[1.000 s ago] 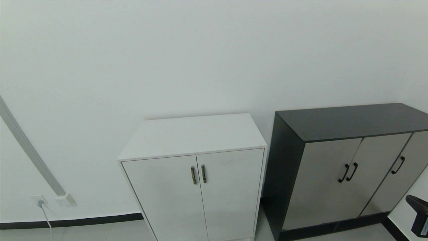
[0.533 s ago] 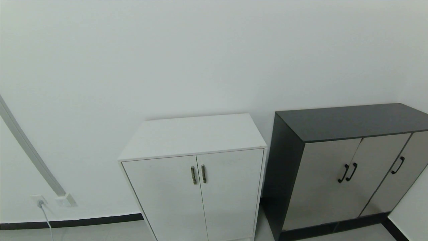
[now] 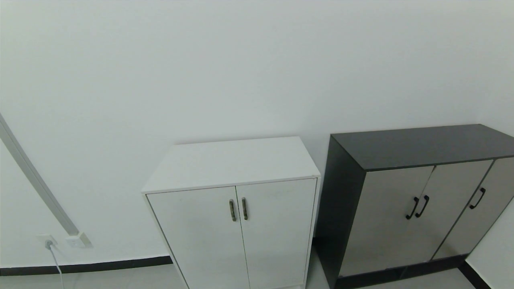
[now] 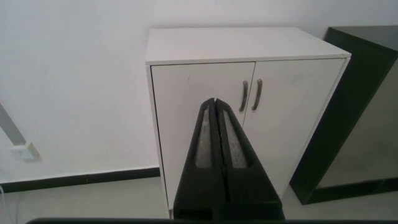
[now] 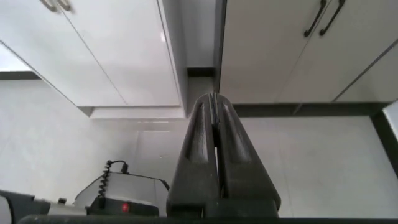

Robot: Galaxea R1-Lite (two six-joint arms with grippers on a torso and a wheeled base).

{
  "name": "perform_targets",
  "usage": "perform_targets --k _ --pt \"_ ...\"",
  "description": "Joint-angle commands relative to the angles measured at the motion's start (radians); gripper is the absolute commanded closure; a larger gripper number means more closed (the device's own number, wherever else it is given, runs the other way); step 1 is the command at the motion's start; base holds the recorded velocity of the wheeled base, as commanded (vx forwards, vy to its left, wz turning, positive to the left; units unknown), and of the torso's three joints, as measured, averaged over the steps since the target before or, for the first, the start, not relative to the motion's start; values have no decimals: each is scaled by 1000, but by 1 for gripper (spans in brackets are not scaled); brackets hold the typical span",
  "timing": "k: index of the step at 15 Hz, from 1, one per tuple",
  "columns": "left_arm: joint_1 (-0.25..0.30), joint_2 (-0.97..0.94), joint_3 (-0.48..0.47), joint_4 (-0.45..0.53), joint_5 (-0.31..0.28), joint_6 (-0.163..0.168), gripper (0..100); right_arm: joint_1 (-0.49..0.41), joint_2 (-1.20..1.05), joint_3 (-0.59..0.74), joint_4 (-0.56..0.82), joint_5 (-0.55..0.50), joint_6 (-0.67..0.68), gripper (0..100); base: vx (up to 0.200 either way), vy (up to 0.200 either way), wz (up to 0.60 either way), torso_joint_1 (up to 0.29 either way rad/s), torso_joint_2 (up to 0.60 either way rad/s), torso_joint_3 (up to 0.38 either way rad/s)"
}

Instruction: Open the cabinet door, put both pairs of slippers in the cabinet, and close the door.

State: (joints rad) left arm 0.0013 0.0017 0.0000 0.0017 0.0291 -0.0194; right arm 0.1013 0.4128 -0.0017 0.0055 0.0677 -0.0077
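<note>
A white two-door cabinet (image 3: 233,188) stands against the wall, both doors closed, with two vertical metal handles (image 3: 238,209) at the centre seam. My left gripper (image 4: 214,102) is shut and empty, held in front of the cabinet (image 4: 249,81) at some distance, level with the left door. My right gripper (image 5: 214,96) is also shut with nothing in it, hanging low over the floor (image 5: 124,143) before the gap between the two cabinets. No slippers are visible.
A black cabinet (image 3: 409,176) with grey doors and black handles stands close to the right of the white one. A slanted cable duct (image 3: 32,176), a wall socket (image 3: 47,240) and a cord sit at lower left. A wall corner lies at the far right.
The dark gripper tip seen at the head view's lower right edge a second ago has dropped out of that view. The cabinets have not moved.
</note>
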Motion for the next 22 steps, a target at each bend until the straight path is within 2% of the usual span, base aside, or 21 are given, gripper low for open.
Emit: perform_targets --k 1,4,10,13,16,22 --pt "0 0 0 0 2 -1 100 12 -42 -1 2 0 2 100 0 0 0 0 0 0" --pt "0 0 0 0 2 -1 100 -77 -177 -1 1 -3 5 100 0 0 0 0 0 0" --pt "0 0 0 0 2 -1 100 -104 -413 0 -2 -8 3 100 0 0 0 0 0 0" --pt "0 0 0 0 2 -4 100 -104 -411 0 -1 -48 6 100 0 0 0 0 0 0" --pt "0 0 0 0 0 -2 100 -104 -411 2 -13 -135 97 100 0 0 0 0 0 0" --pt "0 0 0 0 2 1 100 -104 -413 2 -13 -137 95 100 0 0 0 0 0 0"
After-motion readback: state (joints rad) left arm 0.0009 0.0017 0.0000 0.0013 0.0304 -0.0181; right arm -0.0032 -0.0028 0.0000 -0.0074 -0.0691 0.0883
